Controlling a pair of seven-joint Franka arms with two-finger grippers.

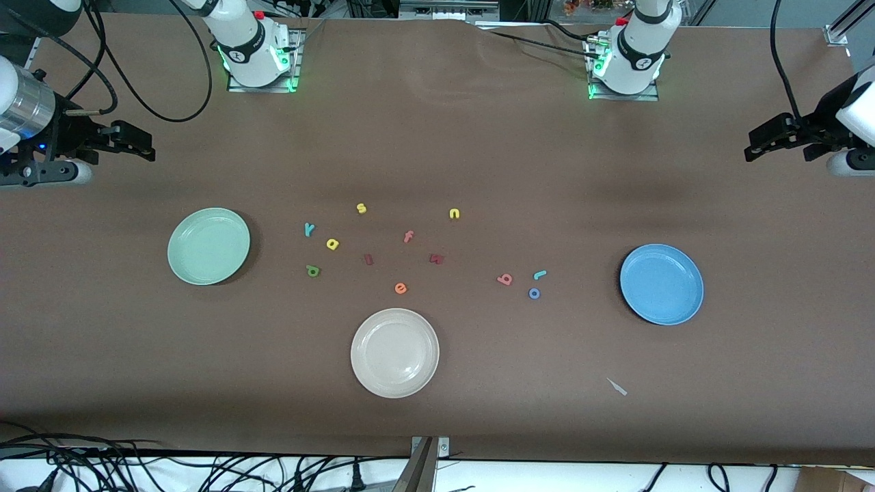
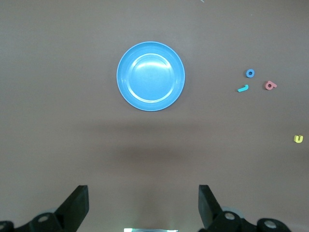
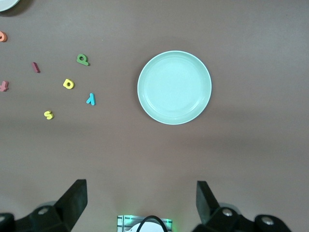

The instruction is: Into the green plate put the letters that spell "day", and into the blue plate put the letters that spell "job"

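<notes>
Left end effector (image 1: 755, 147) hangs released, fingers spread wide and holding nothing, up over the left arm's end of the surface (image 1: 478, 137); arm is waiting. Its wrist view looks down on the blue plate (image 2: 150, 76), which has nothing in it.

Right end effector (image 1: 140, 147) likewise released with nothing in it, up over the right arm's end, also waiting. Its wrist view looks down on the green plate (image 3: 174, 87), which has nothing in it either.

Green plate (image 1: 208, 246) sits toward the right arm's end, blue plate (image 1: 661, 283) toward the left arm's end.

"day" letters all on the surface beside the green plate: teal y (image 1: 309, 229), yellow a (image 1: 332, 244) just beside it, dark green d (image 1: 312, 271) nearer the front camera.

"job" letters clustered on the surface near the blue plate: pink b (image 1: 505, 279), teal j (image 1: 539, 275), blue o (image 1: 534, 293).

Others scattered between: yellow s (image 1: 361, 208), yellow n (image 1: 454, 214), pink f (image 1: 408, 236), orange e (image 1: 400, 288), and two dark red pieces I cannot read. White plate (image 1: 394, 352) nearest the front camera, mid-surface.
</notes>
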